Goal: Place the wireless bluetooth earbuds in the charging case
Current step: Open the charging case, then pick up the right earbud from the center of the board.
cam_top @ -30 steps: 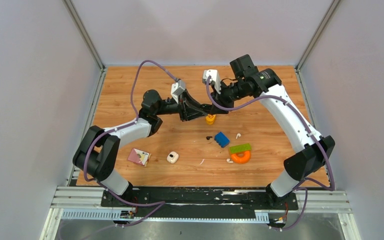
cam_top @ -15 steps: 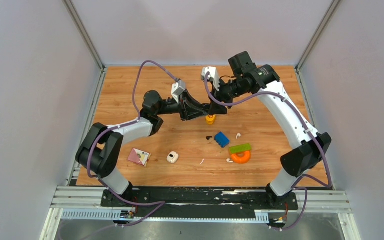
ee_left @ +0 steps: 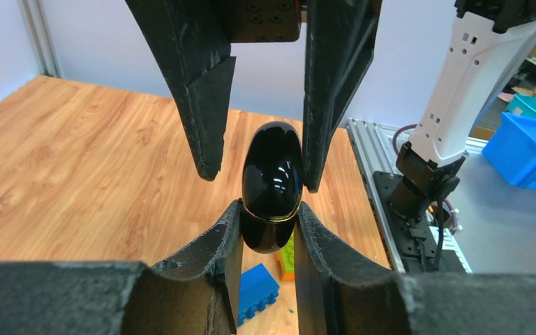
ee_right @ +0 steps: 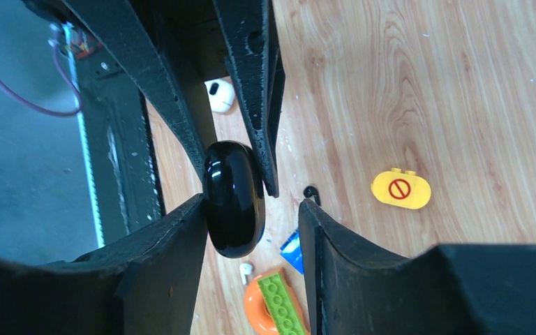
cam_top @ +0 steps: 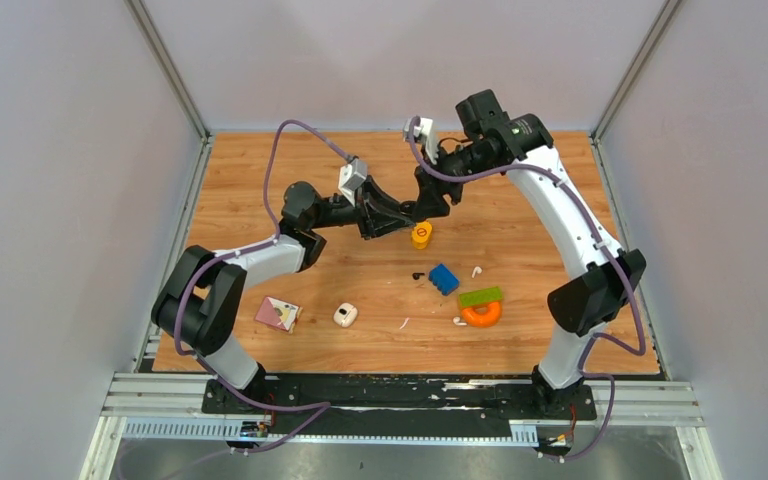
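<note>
1. The right gripper (ee_right: 251, 208) widens its jaws; one finger now stands clear of the black charging case (ee_right: 234, 199)
2. The left gripper (ee_left: 269, 208) tightens on that case
3. The right arm (cam_top: 560, 205) draws back toward the far wall, baring more of the yellow block (cam_top: 421, 235)

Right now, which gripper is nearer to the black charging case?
Left. The left gripper is shut on the black charging case, holding it. The right gripper straddles the case with jaws open, one finger close against its side, the other clear.
</note>
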Controlling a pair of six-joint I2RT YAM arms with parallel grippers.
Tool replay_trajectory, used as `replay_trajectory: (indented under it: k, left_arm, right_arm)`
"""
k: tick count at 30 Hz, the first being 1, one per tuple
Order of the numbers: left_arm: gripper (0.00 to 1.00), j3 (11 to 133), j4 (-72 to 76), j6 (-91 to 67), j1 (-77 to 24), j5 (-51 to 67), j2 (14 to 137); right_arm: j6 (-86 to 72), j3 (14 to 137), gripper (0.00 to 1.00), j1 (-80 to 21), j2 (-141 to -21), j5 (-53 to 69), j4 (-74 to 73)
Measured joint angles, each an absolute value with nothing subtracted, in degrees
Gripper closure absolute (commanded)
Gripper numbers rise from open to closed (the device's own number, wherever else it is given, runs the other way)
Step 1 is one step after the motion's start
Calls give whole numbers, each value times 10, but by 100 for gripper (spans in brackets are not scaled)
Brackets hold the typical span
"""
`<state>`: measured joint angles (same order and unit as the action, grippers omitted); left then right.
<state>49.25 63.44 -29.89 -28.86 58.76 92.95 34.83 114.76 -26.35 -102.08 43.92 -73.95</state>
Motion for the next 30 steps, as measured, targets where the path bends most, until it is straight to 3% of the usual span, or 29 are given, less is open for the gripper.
replay_trajectory:
  k: [15,24,26,30]
  left_arm:
    - [100,493,641,-302,-287,583,929]
    - [100,496,615,-339,-258,584,929]
    - [100,501,598,-352,-238,584,926]
    - [100,512,564,-369,-192,582,903]
  right_arm:
    - [185,1184,43,-162,-1061,621,-713]
    - [203,1214,48,-86,-1058,625,-689]
    - [236,1185,52,-59,-1045,604,-675]
    - [330,1008,62,-31,-959,529,-625]
